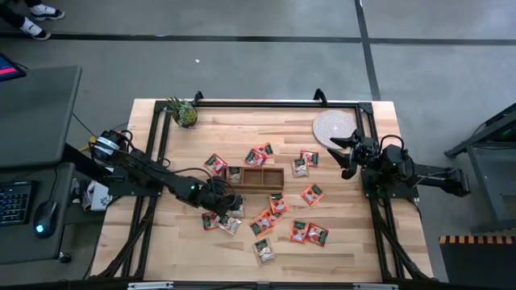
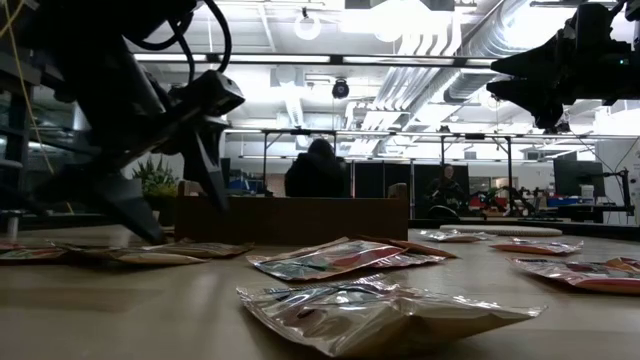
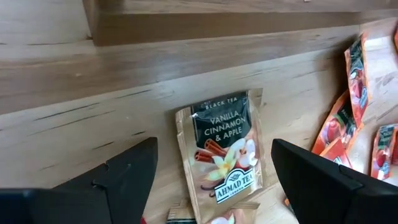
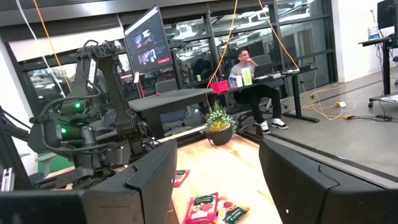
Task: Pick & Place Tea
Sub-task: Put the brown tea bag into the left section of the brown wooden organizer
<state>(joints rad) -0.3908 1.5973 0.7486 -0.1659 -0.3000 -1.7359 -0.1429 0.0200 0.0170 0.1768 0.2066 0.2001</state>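
Several orange-red tea sachets (image 1: pixel 307 234) lie flat and scattered on the wooden table around a long brown wooden box (image 1: pixel 258 177). My left gripper (image 1: pixel 228 201) is low over the table on the near side of the box, pointing steeply down. It is open. Its two fingers stand on either side of a tan sachet printed "Vanilla Cinnamon & Apple" (image 3: pixel 224 155), which lies flat on the table just in front of the box wall (image 3: pixel 217 28). My right gripper (image 1: pixel 343 153) waits open, raised above the table's right side by the mat.
A round pale woven mat (image 1: pixel 334 126) lies at the far right and a small potted plant (image 1: pixel 184 113) at the far left. Black frame rails (image 1: pixel 258 103) run along the table's edges. More sachets (image 3: pixel 348 118) lie close beside the left gripper. People sit in the room beyond.
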